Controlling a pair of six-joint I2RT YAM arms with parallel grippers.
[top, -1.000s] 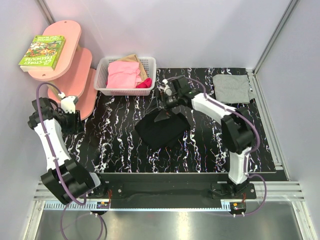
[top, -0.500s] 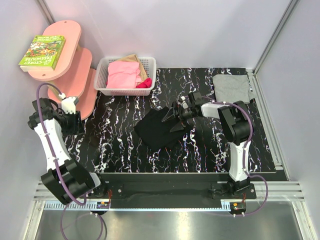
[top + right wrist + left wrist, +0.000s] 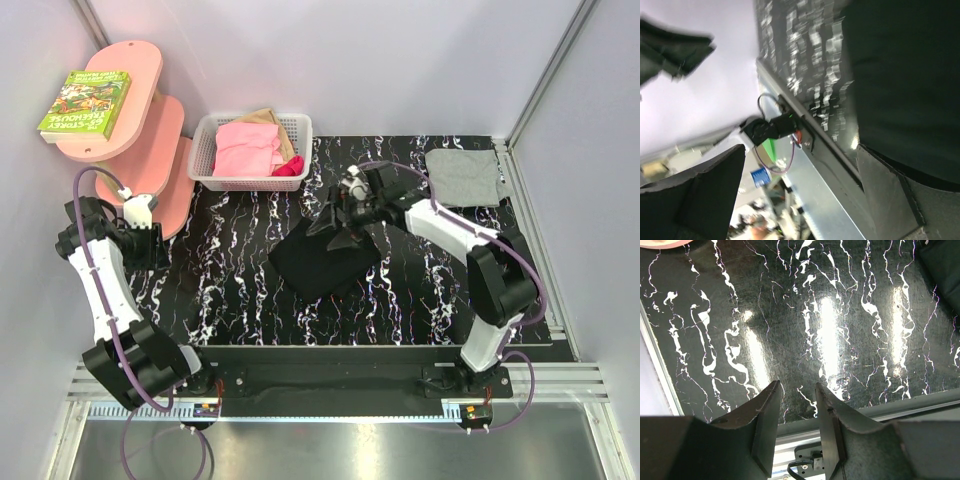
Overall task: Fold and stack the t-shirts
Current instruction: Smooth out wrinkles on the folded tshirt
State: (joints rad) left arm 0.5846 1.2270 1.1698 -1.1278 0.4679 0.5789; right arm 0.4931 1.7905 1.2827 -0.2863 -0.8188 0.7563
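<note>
The black marbled table [image 3: 230,280] fills the middle of the top view. A pink shelf [image 3: 150,75] stands at its far left corner. The black shirt [image 3: 318,265] lies folded near the table's centre, with no print showing. A white basket [image 3: 250,183] of pink cloth sits at the far edge, just beside the shelf. The grey shirt [image 3: 462,177] lies folded in the far right corner, well apart from the black one and not stacked on it. A green book [image 3: 85,103] rests on top of the shelf. The right gripper [image 3: 335,225] hangs over the far edge of the black shirt, its jaws spread wide and holding nothing. The left gripper [image 3: 796,425] is at the table's left side near the shelf, pointing down at bare tabletop, its jaws narrowly parted with nothing between them.
</note>
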